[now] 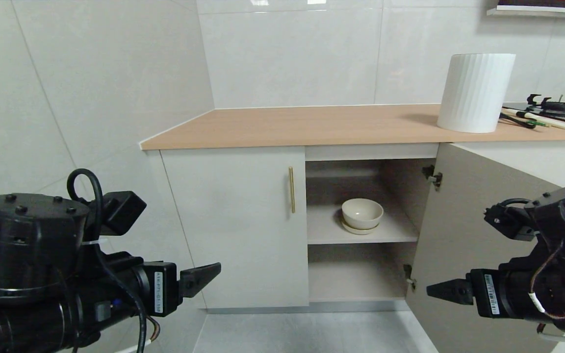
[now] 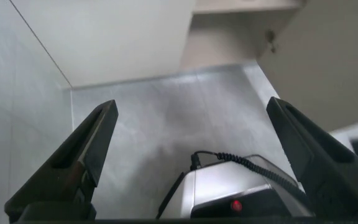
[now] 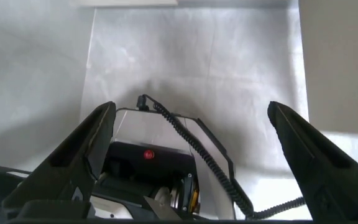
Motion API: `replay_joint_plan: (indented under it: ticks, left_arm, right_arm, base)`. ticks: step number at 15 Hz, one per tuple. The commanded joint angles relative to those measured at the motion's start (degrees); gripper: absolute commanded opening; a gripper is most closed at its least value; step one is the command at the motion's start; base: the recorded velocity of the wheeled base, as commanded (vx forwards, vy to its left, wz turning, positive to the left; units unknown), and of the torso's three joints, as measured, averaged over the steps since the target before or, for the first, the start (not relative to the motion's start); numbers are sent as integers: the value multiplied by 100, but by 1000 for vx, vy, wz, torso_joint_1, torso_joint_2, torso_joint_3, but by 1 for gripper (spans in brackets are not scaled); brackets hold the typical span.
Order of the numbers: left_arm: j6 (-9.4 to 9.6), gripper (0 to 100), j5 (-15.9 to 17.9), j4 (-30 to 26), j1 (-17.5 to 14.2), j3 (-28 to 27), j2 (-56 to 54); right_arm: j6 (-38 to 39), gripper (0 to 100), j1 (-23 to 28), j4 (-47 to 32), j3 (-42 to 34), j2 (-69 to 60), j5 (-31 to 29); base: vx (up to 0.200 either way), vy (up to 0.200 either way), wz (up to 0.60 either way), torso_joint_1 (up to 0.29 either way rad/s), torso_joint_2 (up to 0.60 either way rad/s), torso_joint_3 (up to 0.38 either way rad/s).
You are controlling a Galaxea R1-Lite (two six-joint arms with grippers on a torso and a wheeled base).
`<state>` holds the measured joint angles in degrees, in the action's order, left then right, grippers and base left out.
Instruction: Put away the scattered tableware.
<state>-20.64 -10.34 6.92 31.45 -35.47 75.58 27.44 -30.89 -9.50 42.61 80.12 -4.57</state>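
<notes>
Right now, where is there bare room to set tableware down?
Free: the lower shelf, bare wall to wall; the middle shelf left of the cream ceramic bowl on its plate; the wooden countertop from the corner to the white ribbed canister. Crowded: right of the canister, among the utensils.

Bowl [image 1: 362, 212]: cream, round, upright, stacked on the plate [image 1: 359, 229].
Plate: cream, shallow, flat on the cupboard's [image 1: 233, 220] middle shelf [image 1: 324, 231], near its centre.
Utensils [image 1: 542, 120]: pale and dark sticks, flat on the table [image 1: 312, 125], above the cupboard's right.
</notes>
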Motion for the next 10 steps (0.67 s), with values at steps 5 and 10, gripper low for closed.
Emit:
replay_joint_plan:
  ticks: [5,10]
  left_arm:
    - [7,100,-3,2,19,23,27]
    - [16,100,-3,2,28,32,27]
  right_arm:
    - [-2,100,-5,0,2,48,0]
    - [7,100,-5,0,-15,-5,-35]
  base:
    - [-160,0,0,2,5,1]
    - [0,0,0,0,0,0]
